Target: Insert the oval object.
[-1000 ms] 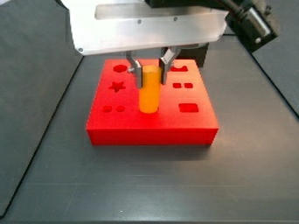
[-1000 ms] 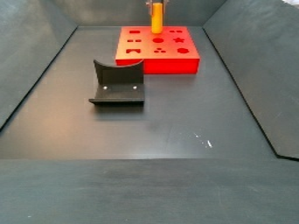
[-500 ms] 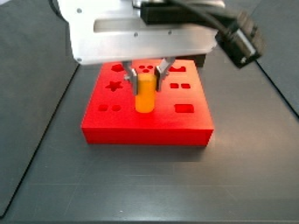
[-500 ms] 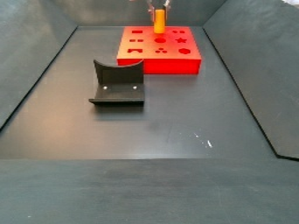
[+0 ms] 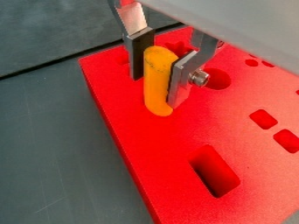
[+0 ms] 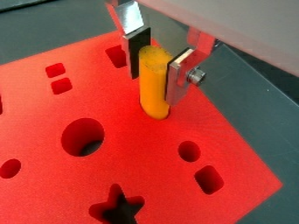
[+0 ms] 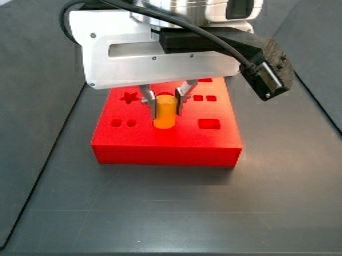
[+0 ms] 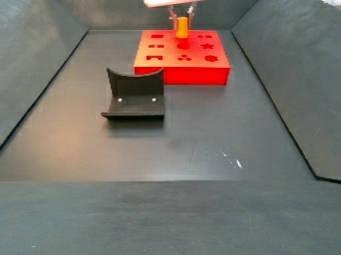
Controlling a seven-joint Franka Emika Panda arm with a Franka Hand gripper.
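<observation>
The oval object (image 5: 158,83) is a smooth orange-yellow peg, upright between my gripper's (image 5: 163,63) fingers. It shows in both wrist views (image 6: 156,83) and both side views (image 7: 163,110) (image 8: 181,22). The gripper (image 6: 158,63) is shut on the peg over the red block, near the middle of one edge. The peg's lower end sits at the block's top face (image 6: 105,149), where it seems to enter a hole; the hole itself is hidden by the peg. The gripper (image 7: 166,95) hangs under the white wrist housing.
The red block (image 8: 181,57) has several shaped holes, including a round one (image 6: 80,137), a star (image 6: 118,206) and rectangles (image 5: 214,169). The dark grey curved holder (image 8: 134,96) stands on the floor in front of the block. Dark walls ring the floor.
The gripper has come down with the peg. Less of the peg shows above the block than a second ago.
</observation>
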